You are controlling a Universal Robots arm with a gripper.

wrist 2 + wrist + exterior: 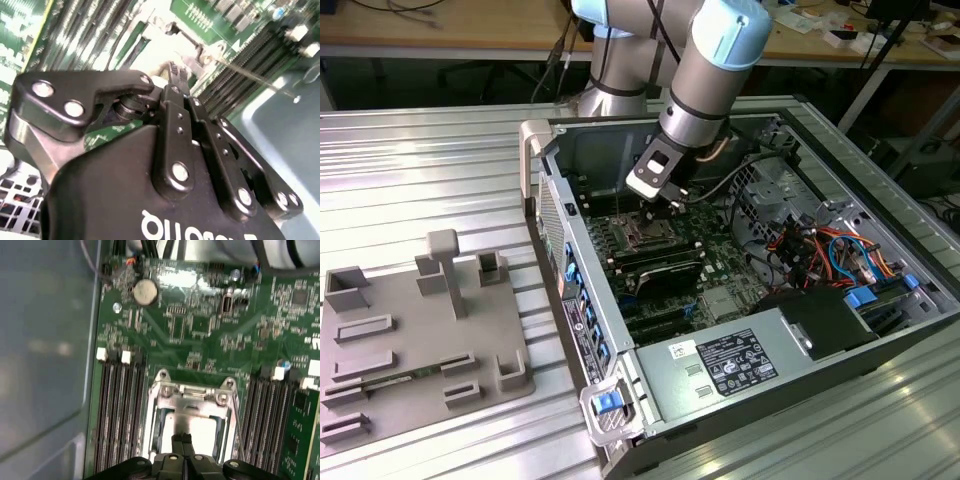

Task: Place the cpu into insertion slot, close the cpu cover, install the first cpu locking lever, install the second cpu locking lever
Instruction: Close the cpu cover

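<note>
The cpu (pixel 196 431) shows its pale silvery top inside the insertion slot (pixel 159 427) on the green board. The cpu cover (pixel 192 401), a silver frame hinged on two screws, lies down around it. My gripper (pixel 182 440) hangs right over the cpu's near part, its two black fingertips (pixel 177 441) pressed together and nothing seen between them. In the second wrist view the gripper (pixel 174 74) points down at the socket's bright metal. In the exterior view the gripper (pixel 656 212) is inside the open computer case above the insertion slot (pixel 646 236). A thin wire lever (pixel 239 432) runs beside the socket.
Long black memory slots (pixel 120 405) flank the socket on both sides. A coin battery (pixel 145 291) sits farther along the board. The grey case wall (pixel 45 340) stands close by. Bundled cables (pixel 820 250) and a power supply (pixel 720 365) fill the case; a grey fixture plate (pixel 410 340) lies outside it.
</note>
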